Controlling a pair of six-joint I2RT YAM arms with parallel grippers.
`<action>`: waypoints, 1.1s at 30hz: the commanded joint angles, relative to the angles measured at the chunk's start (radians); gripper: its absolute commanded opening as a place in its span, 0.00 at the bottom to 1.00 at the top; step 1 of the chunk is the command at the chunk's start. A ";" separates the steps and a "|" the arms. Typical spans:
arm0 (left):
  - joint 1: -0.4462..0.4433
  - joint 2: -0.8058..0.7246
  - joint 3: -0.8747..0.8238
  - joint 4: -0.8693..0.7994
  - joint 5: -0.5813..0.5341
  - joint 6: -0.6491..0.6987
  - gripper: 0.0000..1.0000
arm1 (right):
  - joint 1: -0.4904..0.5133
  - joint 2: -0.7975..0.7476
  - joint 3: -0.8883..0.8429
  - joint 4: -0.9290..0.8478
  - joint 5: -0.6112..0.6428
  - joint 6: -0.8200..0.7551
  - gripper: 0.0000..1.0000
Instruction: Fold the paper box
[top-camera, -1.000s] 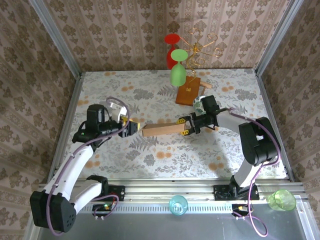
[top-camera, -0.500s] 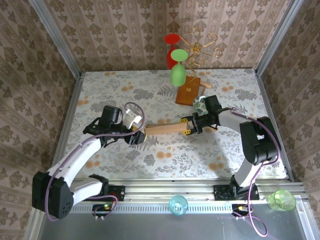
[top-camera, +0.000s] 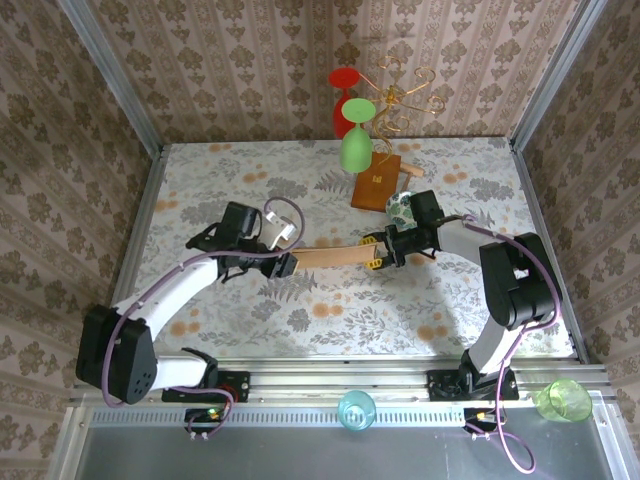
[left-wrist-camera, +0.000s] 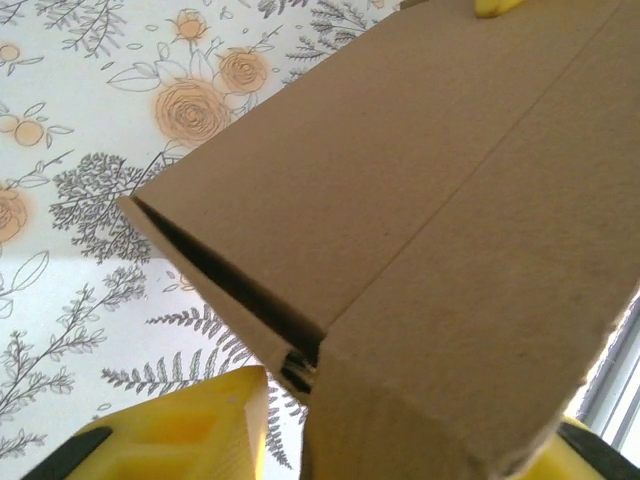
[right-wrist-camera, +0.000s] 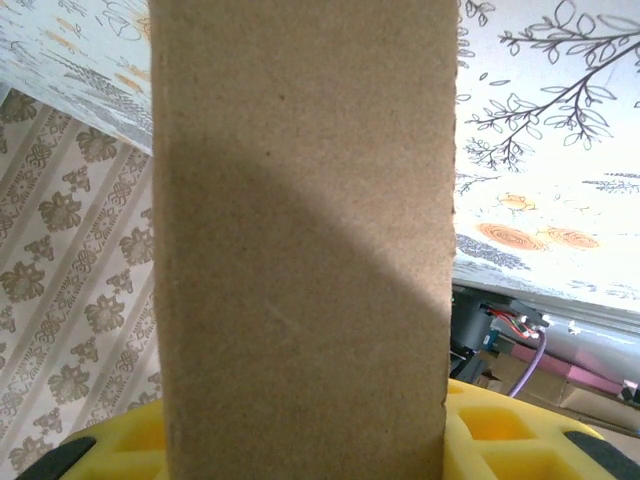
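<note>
While the left end effector (top-camera: 286, 264) clamps the paper box (top-camera: 325, 256), the right end effector (top-camera: 374, 251) does likewise.

Rear centre: board (top-camera: 376, 181), green glass (top-camera: 355, 148), red glass (top-camera: 343, 95). Mid-table: box (top-camera: 330, 256) spans across. Open: table (top-camera: 200, 180) left rear, near strip.

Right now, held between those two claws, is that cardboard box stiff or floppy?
Probably fairly stiff: the paper box spans straight between the left gripper and right gripper without sagging. Likely light, being thin cardboard. It may hinge along its crease if pushed.
</note>
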 joint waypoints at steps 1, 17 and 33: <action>-0.019 0.020 0.027 0.031 -0.007 -0.036 0.29 | 0.006 0.020 0.008 -0.030 -0.003 0.019 0.40; -0.027 0.039 0.115 -0.113 -0.051 -0.149 0.06 | -0.016 -0.012 0.093 -0.167 0.069 -0.130 0.69; 0.083 0.112 0.362 -0.636 0.023 -0.213 0.05 | -0.034 -0.253 0.285 -0.480 0.382 -0.690 0.77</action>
